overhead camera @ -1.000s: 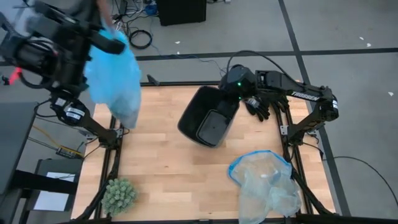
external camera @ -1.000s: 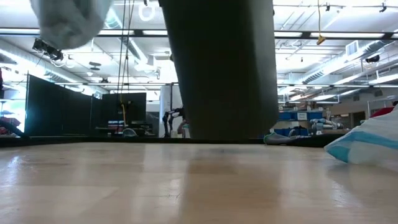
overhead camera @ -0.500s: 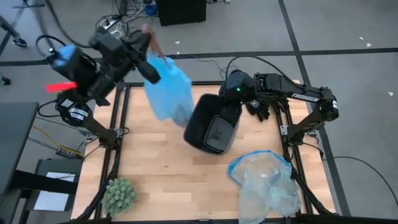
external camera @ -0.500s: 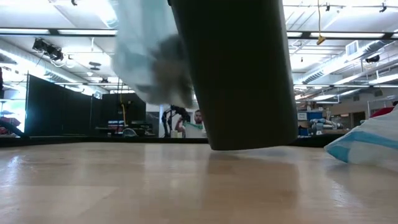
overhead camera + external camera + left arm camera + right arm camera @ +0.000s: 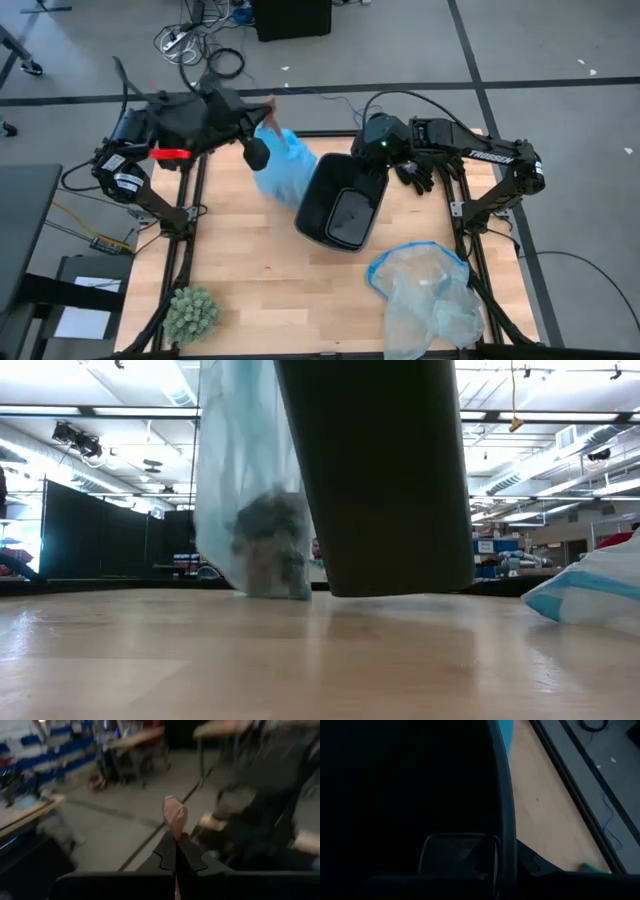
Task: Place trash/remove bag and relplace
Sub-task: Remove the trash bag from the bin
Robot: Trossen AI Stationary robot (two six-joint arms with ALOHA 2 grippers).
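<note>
Fingers on left gripper (image 5: 176,851) pressed together, pinching top of blue bag (image 5: 283,168), which hangs below them w/ its bottom down at the table (image 5: 260,290), right beside the black bin (image 5: 338,195); right gripper (image 5: 385,160) nearly shut, clamped on bin rim, bin looks tipped. Progress est.: full bag is out, trash (image 5: 265,550) visible inside as a dark clump, bin looks unlined. Left to do: drop bag, fit new liner, prob. the pale bag (image 5: 428,295) near right front corner.
</note>
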